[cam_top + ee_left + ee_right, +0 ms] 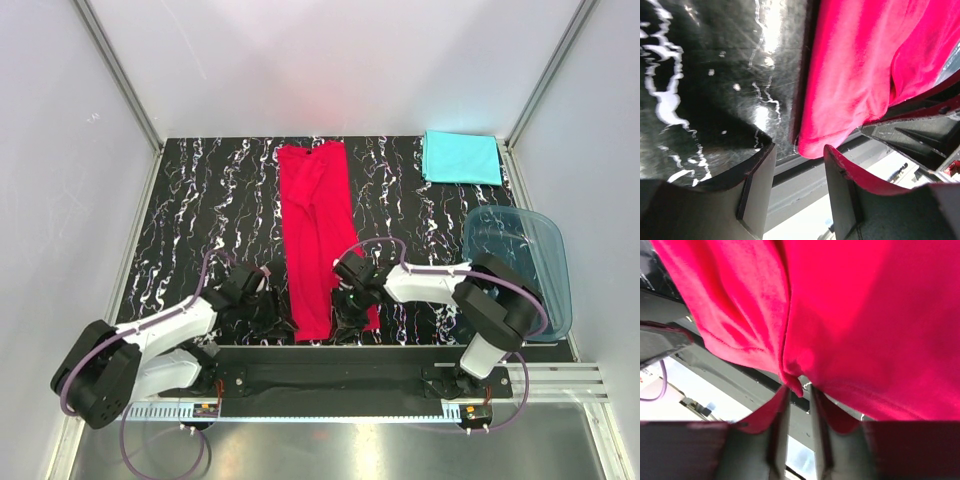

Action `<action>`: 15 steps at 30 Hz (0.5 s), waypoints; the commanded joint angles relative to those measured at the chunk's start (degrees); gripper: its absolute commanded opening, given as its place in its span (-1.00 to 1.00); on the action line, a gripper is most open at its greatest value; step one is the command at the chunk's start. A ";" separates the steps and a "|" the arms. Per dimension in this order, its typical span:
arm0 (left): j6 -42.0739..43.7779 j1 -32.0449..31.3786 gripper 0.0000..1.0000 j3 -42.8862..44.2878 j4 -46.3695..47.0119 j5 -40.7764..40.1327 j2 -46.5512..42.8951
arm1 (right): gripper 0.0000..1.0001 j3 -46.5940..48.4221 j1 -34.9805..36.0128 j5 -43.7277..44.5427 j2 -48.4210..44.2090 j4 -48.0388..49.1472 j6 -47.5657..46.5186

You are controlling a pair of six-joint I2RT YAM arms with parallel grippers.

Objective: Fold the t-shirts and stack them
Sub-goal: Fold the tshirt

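Left end effector [800, 148] part open, right end effector [799, 391] pinched.

Bright even light, glare on table [766, 26], wrist views blurred

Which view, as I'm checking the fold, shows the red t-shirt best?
Top external: the red t-shirt shows whole, a long narrow strip on the table. The left wrist shows only its near corner; the right wrist only a close-up of cloth at the right claw.
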 commanded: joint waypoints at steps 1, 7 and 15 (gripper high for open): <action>-0.29 -0.70 0.00 -1.02 2.15 1.40 2.05 | -0.34 0.32 0.42 -0.20 -4.11 -0.46 -0.21; -1.52 -0.96 -0.01 -1.98 4.43 1.58 2.76 | 0.08 3.93 0.33 4.26 -12.10 -10.38 -1.79; -1.61 -1.05 -0.07 -2.69 8.12 2.90 6.54 | 0.68 -0.10 -5.45 18.69 -19.58 -19.98 -4.87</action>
